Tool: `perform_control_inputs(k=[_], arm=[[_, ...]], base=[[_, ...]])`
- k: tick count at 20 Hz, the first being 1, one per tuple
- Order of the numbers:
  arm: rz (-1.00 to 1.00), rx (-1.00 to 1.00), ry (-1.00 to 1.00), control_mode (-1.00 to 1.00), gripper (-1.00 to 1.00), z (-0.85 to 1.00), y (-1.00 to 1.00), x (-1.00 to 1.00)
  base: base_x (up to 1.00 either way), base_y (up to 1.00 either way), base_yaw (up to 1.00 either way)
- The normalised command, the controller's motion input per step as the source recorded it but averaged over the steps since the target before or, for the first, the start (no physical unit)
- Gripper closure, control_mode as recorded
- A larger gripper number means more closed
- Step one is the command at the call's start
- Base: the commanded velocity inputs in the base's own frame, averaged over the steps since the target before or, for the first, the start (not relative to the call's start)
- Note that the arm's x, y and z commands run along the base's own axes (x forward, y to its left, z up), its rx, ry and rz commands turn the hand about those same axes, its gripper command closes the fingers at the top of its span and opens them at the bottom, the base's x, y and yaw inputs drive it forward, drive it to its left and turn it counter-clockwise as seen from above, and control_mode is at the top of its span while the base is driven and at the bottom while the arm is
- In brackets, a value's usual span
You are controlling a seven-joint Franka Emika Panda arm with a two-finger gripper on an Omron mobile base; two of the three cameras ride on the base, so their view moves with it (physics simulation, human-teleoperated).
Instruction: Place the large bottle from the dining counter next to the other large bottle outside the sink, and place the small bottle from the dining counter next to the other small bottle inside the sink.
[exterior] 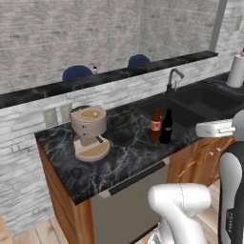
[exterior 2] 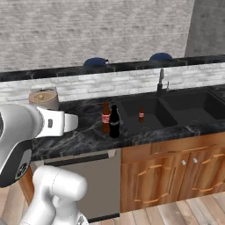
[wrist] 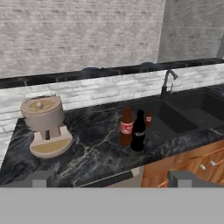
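Reference landmark: the sink, a black recessed basin with a curved faucet behind it. Well to its left on the marble worktop stands a beige coffee machine. Just beside the sink's left rim stand the amber-brown bottle and the black bottle, side by side, upright. Inside the sink, a small bottle stands upright. Behind the sink, on the dining counter, stands another small bottle. The gripper hangs back from the sink, jaws fully apart, holding nothing.
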Motion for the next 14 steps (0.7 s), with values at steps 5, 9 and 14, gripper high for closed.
perform_control_inputs(k=[5, 9, 14], arm=[[0.00, 0.00, 0.00, 1.00, -1.00, 0.00, 0.00, 0.00], [0.00, 0.00, 0.00, 1.00, -1.00, 0.00, 0.00, 0.00], [0.00, 0.00, 0.00, 1.00, -1.00, 0.00, 0.00, 0.00]], base=[[-0.20, 0.07, -0.24], [-0.09, 0.04, -0.25], [-0.08, 0.04, -0.25]])
